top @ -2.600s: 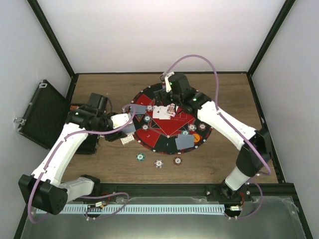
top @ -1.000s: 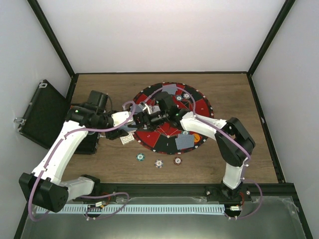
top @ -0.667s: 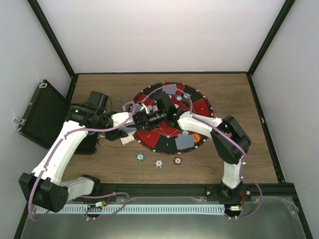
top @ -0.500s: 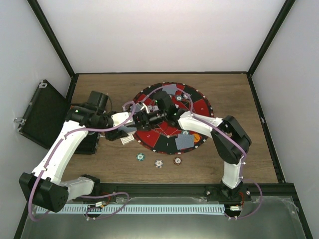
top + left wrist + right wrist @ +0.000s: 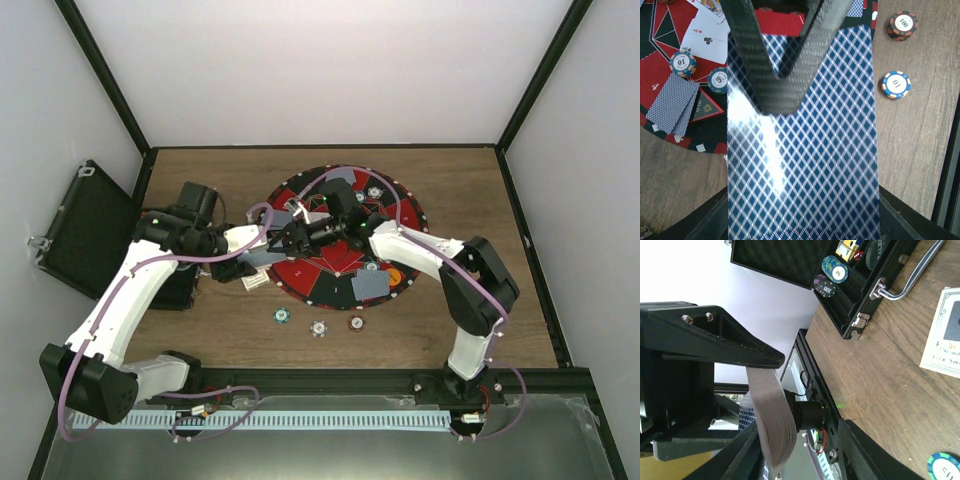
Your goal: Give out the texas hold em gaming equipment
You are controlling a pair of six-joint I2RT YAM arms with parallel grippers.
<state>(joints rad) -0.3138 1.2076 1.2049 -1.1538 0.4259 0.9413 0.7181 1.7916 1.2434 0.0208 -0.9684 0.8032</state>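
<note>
My left gripper (image 5: 805,222) is shut on a deck of blue diamond-backed playing cards (image 5: 805,165), held over the round mat's (image 5: 345,265) left edge. The deck (image 5: 265,258) points toward my right gripper (image 5: 293,235), whose dark fingers (image 5: 782,85) lie across its far end. In the right wrist view the bent deck edge (image 5: 772,425) sits by one finger of the right gripper (image 5: 800,455); the jaws stand apart. Face-down cards (image 5: 370,285) and chips (image 5: 682,62) lie on the mat. Three chips (image 5: 318,328) rest on the wood in front.
The open black case (image 5: 85,230) stands at the left with chips (image 5: 832,272) in its slots. A white printed card (image 5: 942,340) lies on the wood beside it. Face-up cards (image 5: 705,37) lie on the mat.
My right gripper swung from the mat's middle over to the deck's end, and its jaws have narrowed. The left arm and its deck have stayed put.
</note>
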